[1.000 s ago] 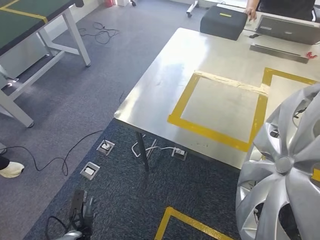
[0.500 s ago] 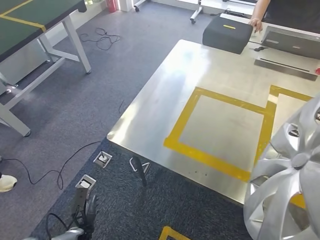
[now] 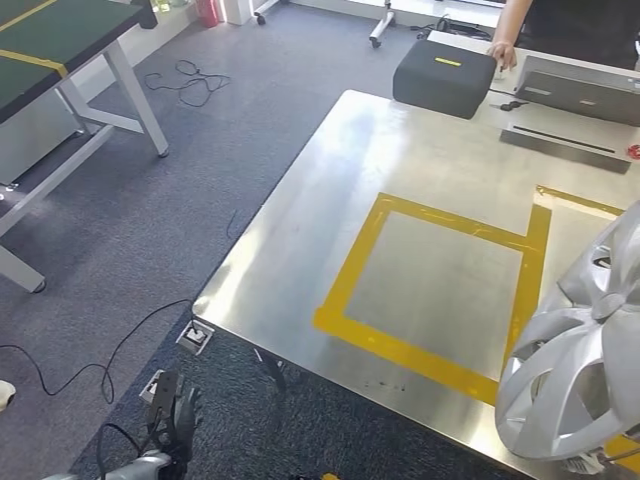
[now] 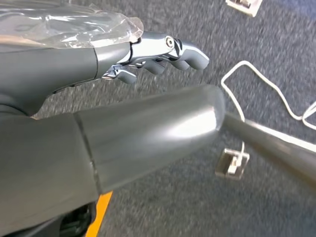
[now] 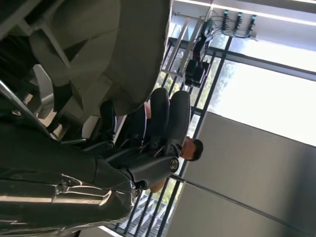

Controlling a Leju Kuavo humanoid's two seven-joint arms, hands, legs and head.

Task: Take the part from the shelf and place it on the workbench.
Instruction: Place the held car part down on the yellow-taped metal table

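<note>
Silver wheel cover [image 3: 577, 375] is carried at near right corner of steel worktop [image 3: 302, 245], its lower rim over worktop edge, beside yellow taped square [image 3: 430, 280]. Right robot hand [image 5: 149, 133] is curled around cover's rim from behind. Left robot hand [image 3: 175, 420] is hung low over carpet, fingers loosely apart, nothing held. Judgement: cover is best levelled, centred over taped square, lowered flat before grip is released.
</note>
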